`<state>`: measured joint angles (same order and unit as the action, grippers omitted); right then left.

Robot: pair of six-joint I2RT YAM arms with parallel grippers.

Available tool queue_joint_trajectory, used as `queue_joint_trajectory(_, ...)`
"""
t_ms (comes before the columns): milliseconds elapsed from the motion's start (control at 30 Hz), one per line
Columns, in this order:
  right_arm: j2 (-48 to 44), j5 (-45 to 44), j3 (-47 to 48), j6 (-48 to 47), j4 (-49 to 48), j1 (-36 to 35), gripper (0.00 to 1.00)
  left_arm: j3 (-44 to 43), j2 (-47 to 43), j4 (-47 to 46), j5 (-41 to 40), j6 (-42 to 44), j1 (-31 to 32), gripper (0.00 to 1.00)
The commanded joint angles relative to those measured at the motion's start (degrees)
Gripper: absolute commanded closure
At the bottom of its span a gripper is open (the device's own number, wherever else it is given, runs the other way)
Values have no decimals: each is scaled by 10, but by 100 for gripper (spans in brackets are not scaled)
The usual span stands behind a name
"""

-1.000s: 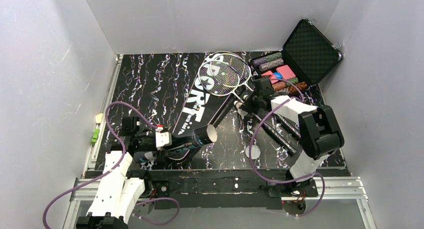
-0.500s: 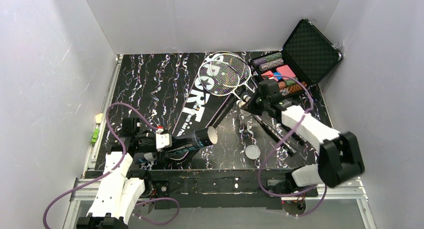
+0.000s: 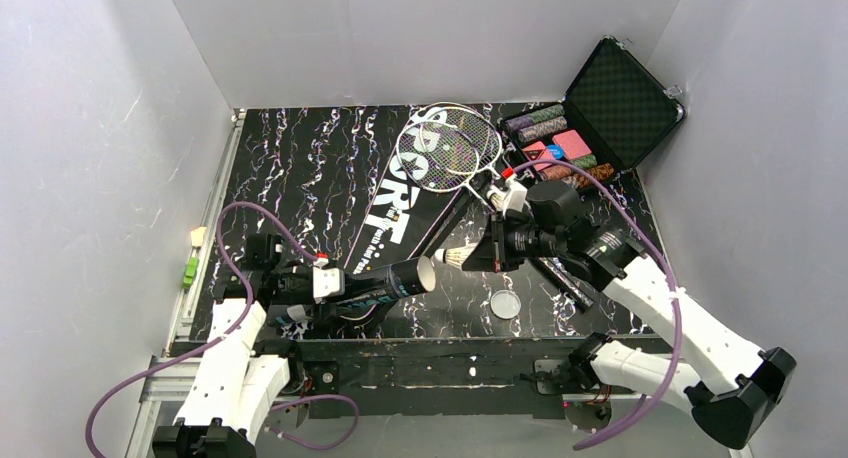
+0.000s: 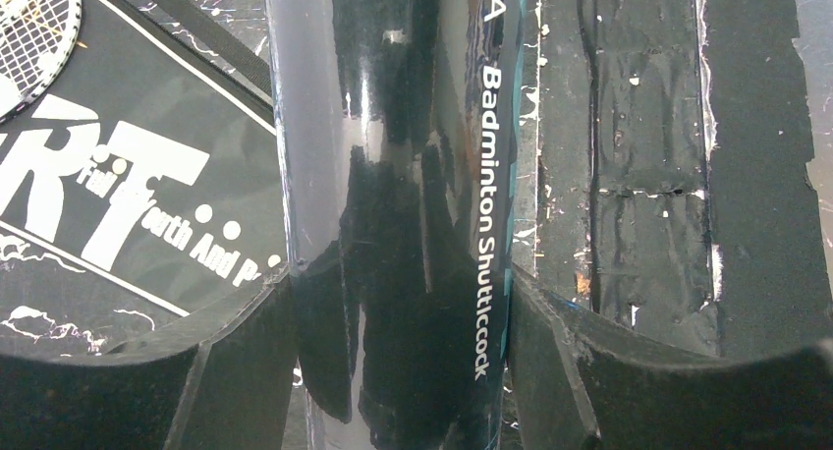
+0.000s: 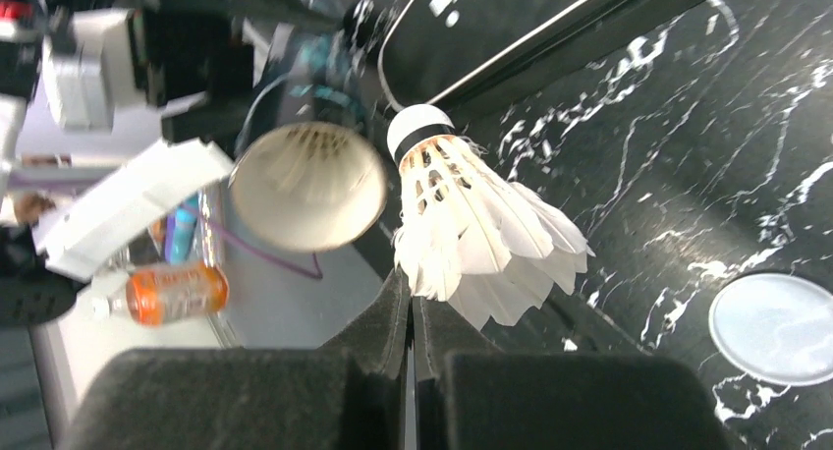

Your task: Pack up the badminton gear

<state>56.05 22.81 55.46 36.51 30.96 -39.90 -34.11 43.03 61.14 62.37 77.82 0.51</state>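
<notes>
No shift on the counter (image 3: pixel 300 168) itself over the last second. Same for the black "SPORT" bag (image 3: pixel 395 203), flat from 12 o'clock down toward the centre, and for the two rackets (image 3: pixel 450 146), heads overlapping on its upper end between 12 and 1 o'clock. Same again for the open poker-chip case (image 3: pixel 610 98) at 2 o'clock, no part of this job.

Big change on the right: swung away from the racket handles at 1 o'clock and drawn in to the middle of the counter, elbow dropped out toward 5 o'clock.

No movement on the left: left gripper (image 4: pixel 398 303) wrapped around the black tube (image 3: pixel 385 281), jaws pressed to both its sides, holding it at 7 o'clock with the open mouth raised and facing 3 o'clock.

Right gripper (image 5: pixel 413 312) now pinched tight on the feather skirt of a white shuttlecock (image 5: pixel 472 224), lifted clear of the counter, cork nose aimed at 9 o'clock, near the tube's mouth but not yet touching.

By judgement: pick-up done, loading about to begin. Calls for a straight, cork-first push along the tube's axis; some risk of feathers catching the rim. Round clear lid (image 3: pixel 506 304) loose at 5 o'clock of the shuttlecock, not yet fitted; rackets and bag not yet packed.
</notes>
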Motion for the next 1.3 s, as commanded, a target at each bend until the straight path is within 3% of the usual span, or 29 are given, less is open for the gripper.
queue_joint_trajectory(0, -26, 19, 56, -45, 83, -33, 98, -10, -4, 3, 23, 11, 1, 99)
queue_joint_trajectory(500, 35, 40, 107, -49, 67, -100, 99, -16, -5, 26, 22, 26, 1, 99)
queue_joint_trajectory(833, 98, 67, 127, -40, -3, -120, 98, -18, -4, 43, 42, 42, 1, 99)
queue_joint_trajectory(933, 124, 71, 135, -41, -5, -134, 91, -20, -6, 42, 40, 42, 1, 98)
queue_joint_trajectory(1133, 135, 69, 141, -40, -2, -144, 63, -20, -5, 45, 40, 43, 1, 99)
queue_joint_trajectory(1267, 106, 73, 150, -35, -5, -136, 56, -18, -5, 46, 37, 44, 1, 99)
